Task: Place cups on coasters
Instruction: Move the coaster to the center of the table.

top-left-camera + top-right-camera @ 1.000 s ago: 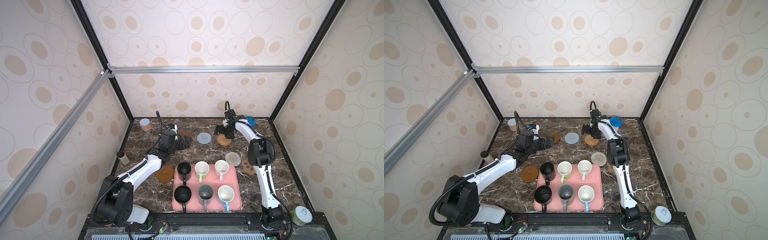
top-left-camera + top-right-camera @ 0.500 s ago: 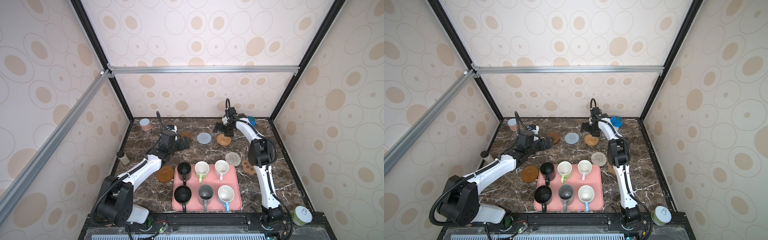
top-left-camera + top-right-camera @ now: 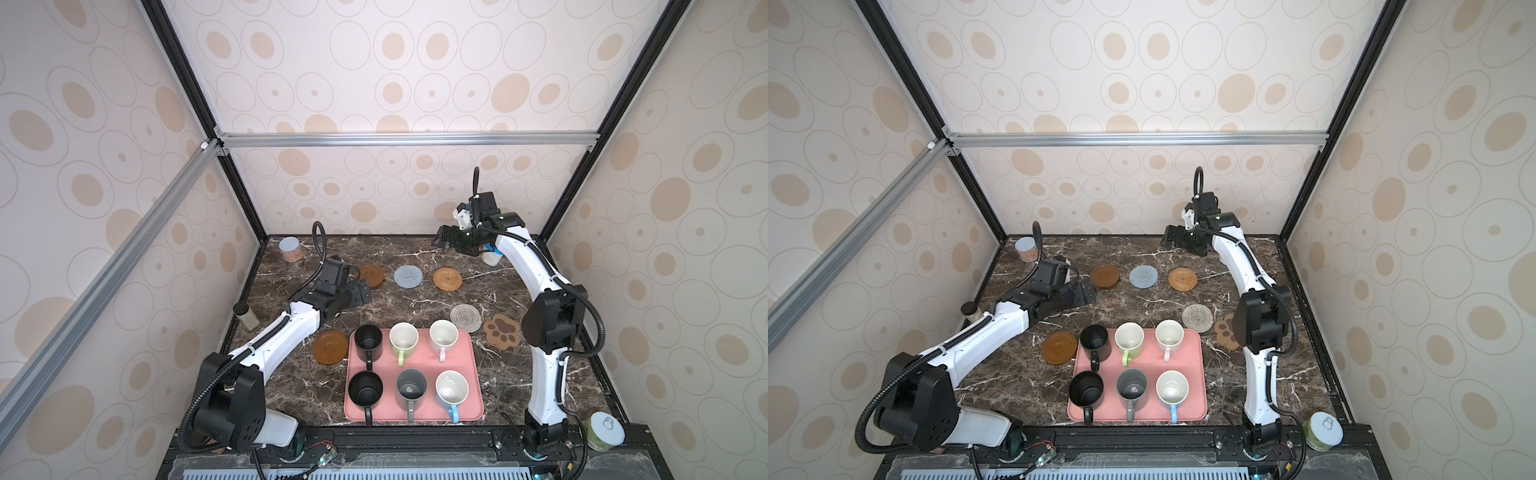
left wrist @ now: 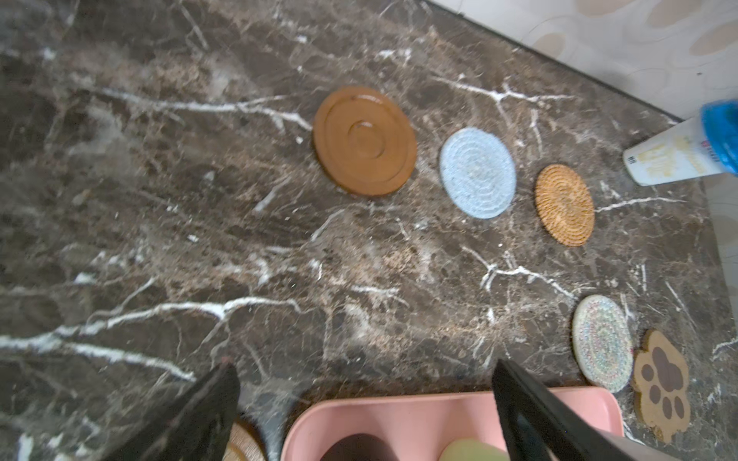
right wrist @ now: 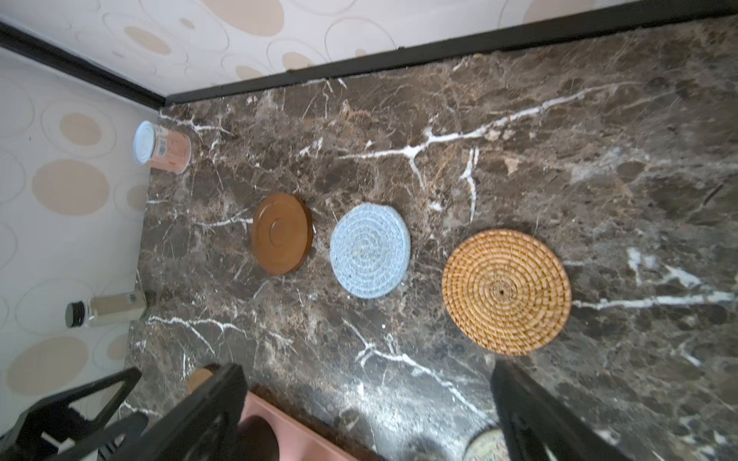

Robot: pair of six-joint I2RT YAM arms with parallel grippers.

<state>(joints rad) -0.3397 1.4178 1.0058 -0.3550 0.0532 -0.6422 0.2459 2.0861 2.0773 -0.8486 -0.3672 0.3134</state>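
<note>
Six cups stand on the pink tray (image 3: 473,374) near the front: black (image 3: 368,338), pale green (image 3: 403,337), pale pink (image 3: 444,334), black (image 3: 365,388), grey (image 3: 411,388) and light blue (image 3: 452,388). The coasters lie bare on the marble: brown disc (image 3: 371,275), blue-grey crochet (image 3: 408,276), orange rattan (image 3: 447,279), whitish woven (image 3: 466,317), paw (image 3: 501,330) and a second brown disc (image 3: 330,347). My left gripper (image 3: 361,291) (image 4: 364,365) hangs open and empty beside the far brown disc. My right gripper (image 3: 442,239) (image 5: 367,366) is open and empty, raised near the back wall.
A pinkish can (image 3: 289,248) stands in the back left corner. The white tub with blue lid (image 3: 491,257) is partly hidden behind my right arm. A small black-capped bottle (image 3: 246,316) sits at the left edge. A green tin (image 3: 602,430) rests at the front right.
My right gripper has lifted up and back from above the orange rattan coaster toward the rear wall. The left arm has barely moved.
</note>
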